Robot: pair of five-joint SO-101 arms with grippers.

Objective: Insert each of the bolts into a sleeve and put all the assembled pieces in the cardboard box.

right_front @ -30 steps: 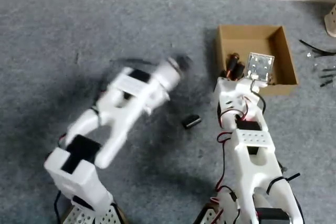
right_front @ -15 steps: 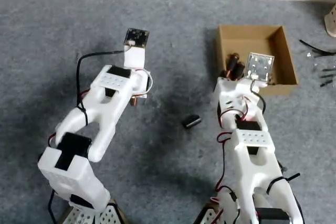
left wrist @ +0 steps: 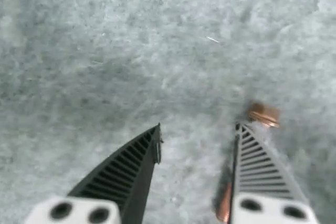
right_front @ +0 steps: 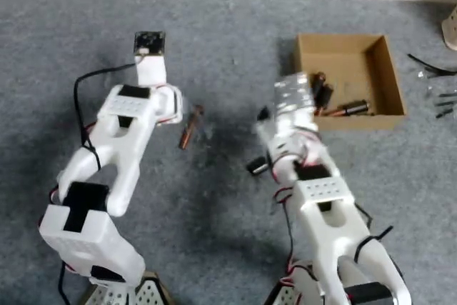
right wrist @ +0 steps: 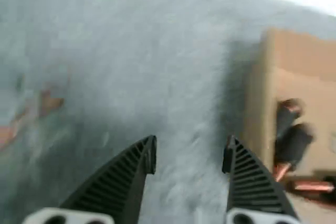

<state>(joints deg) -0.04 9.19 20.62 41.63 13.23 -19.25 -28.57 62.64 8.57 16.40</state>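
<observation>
Left claw (left wrist: 198,129) spread and empty, low over the grey felt-covered tabletop (right_front: 71,33), with the copper-coloured metal bolt (right_front: 189,128) lying flat just outside one finger, broad head past the fingertip and shank running back beside it. Right claw (right wrist: 190,142) likewise spread, holding nothing, poised above bare felt just beside the open brown cardboard box (right_front: 396,83). Bolt likely to handle as a small, light, rigid piece: smooth round shank, so prone to roll or skid at a glancing touch, with no risk of crushing. Best taken across the shank near mid-length, fingers square to it, head left free and the tip protruding enough to enter a sleeve. Needs a sideways shift of the left claw first, the bolt being outside the gap, not between the fingers. Short black cylindrical sleeve (right_front: 254,167) on the tabletop between the two arms, partly tucked under the right arm. Probably light and stiff too, best pinched on its outer wall with the bore left open. Inside the box, assembled pieces (right_front: 350,109): dark sleeves with copper bolts through them, seemingly finished. Beyond the right side of the box, a scatter of thin black bits (right_front: 434,71), well apart from the work. Main obstruction: the right arm itself, overhanging the loose sleeve and close to the path from bolt to box.
</observation>
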